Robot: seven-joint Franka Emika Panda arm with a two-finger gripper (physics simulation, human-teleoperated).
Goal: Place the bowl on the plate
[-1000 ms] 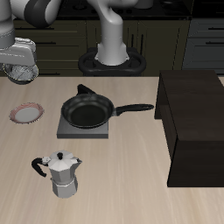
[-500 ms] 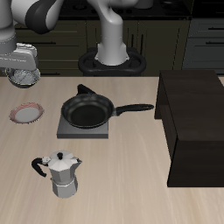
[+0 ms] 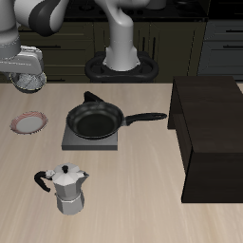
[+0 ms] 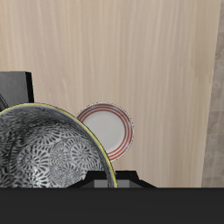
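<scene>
1. Jaws of the gripper [image 3: 26, 80] are pinching the bowl [image 3: 27, 82] by its rim and holding it in the air, behind the plate [image 3: 29, 122].
2. Seen from the wrist, the bowl [image 4: 48, 150] is hanging close under the jaws, and the plate [image 4: 107, 131] is lying beyond its rim, only partly overlapped, so the bowl is not yet centred over it.
3. Good practice now, I judge, is carrying the bowl forward until the plate's pinkish rim is hidden evenly, then lowering level and releasing only once it is seated.
4. Farther from the jaws, the pan [image 3: 95, 121] is sitting on its burner [image 3: 68, 142]; the moka pot [image 3: 67, 189] is nearer the front; neither is blocking the way.
</scene>
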